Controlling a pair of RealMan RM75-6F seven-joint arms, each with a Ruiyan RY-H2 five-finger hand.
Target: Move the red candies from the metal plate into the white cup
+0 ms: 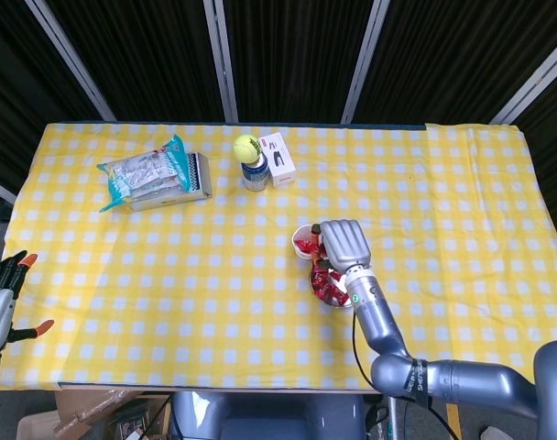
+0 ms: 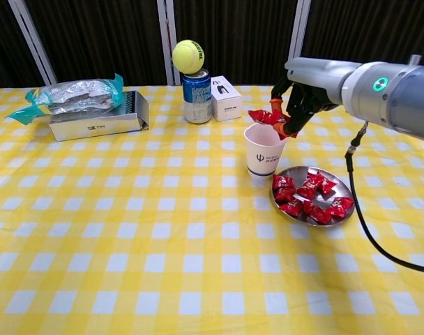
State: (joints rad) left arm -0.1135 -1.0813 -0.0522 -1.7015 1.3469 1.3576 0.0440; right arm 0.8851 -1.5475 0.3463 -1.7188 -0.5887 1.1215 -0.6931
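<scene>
Head view: The right hand [image 1: 341,244] sits at centre frame, overlapping the right side of the white cup [image 1: 303,240]. The metal plate [image 1: 326,291] lies just below the hand, partly hidden by the forearm, with red candies [image 1: 325,280] showing on it. Red also shows inside the cup. The left hand [image 1: 2,291] rests at the far left edge, well apart from the work area; its fingers appear apart and nothing is seen in them.

Chest view: The right hand [image 2: 297,98], upper right of centre, pinches one red candy [image 2: 266,116] in its fingertips. The held candy hangs directly above the cup [image 2: 264,149] rim, on the hand's left side in frame. The plate [image 2: 342,187] stands just right of the cup, lower in the frame, holding the remaining candies [image 2: 308,197].

Judgement: the held candy is already over the cup mouth, so the coming move calls for lowering it before release. The right hand is the nearer hand.
</scene>
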